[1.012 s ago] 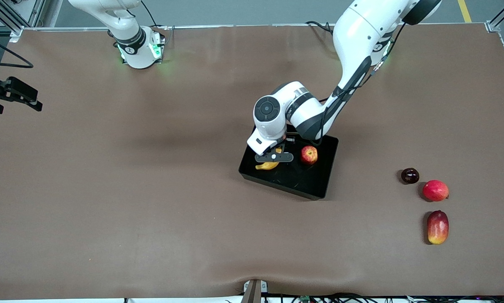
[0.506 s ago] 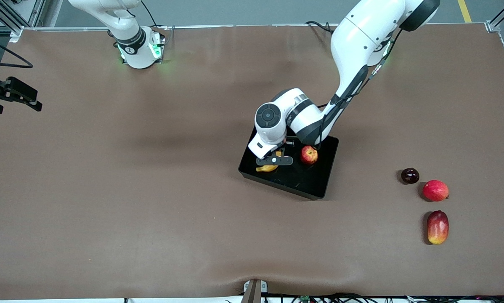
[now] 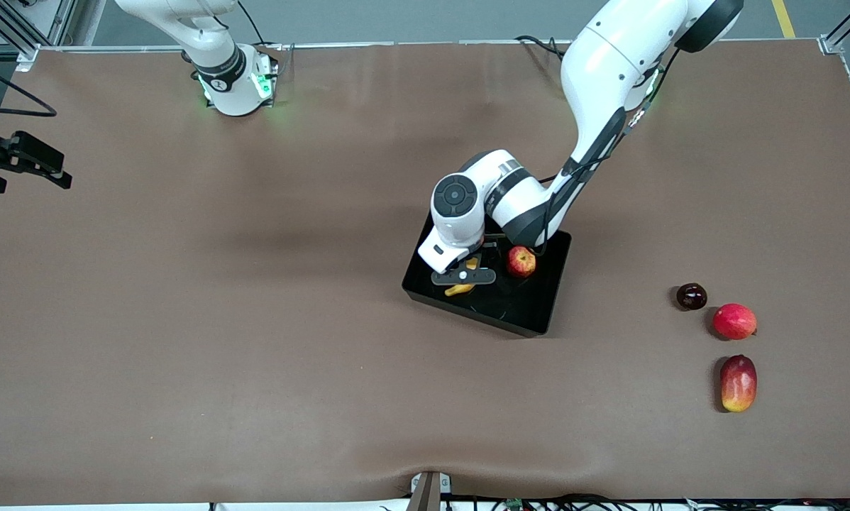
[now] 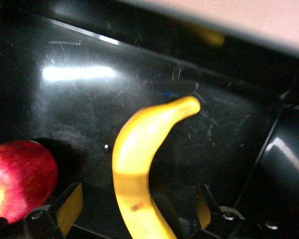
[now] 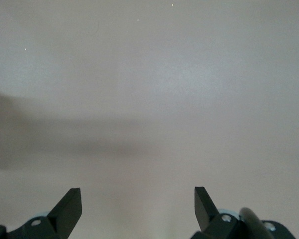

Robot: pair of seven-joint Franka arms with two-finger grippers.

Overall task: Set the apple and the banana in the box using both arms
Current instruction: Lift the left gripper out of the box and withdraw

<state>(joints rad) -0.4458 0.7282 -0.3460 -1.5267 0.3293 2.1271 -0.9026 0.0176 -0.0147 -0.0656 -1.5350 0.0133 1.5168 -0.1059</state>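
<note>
Centrally on the brown table (image 3: 255,319) sits the black box (image 3: 531,312), the landmark for everything else. Inside the box, the apple (image 3: 521,261) rests on the floor at the end toward the left arm's side of the table, and the banana (image 3: 460,289) lies beside it, toward the right arm's end. The left arm reaches down from its base so that the left gripper (image 3: 464,276) hangs low inside the box, directly over the banana. From the left wrist view, the banana (image 4: 139,164) runs between the two fingers (image 4: 65,206), which stand spread wide with clear gaps on either side of the fruit, so the grip is released; the apple (image 4: 20,179) shows just beside one finger. The right arm waits, its right gripper (image 3: 20,160) well apart from the box, over the table edge at the right arm's end; its wrist view shows only bare table between its spread, released fingers (image 5: 70,206). Three other fruits lie on the table well apart from the box, toward the left arm's end: a dark plum (image 3: 691,296), a round red fruit (image 3: 734,321) and a red-and-yellow mango (image 3: 738,383), each nearer the front camera than the one before it.
</note>
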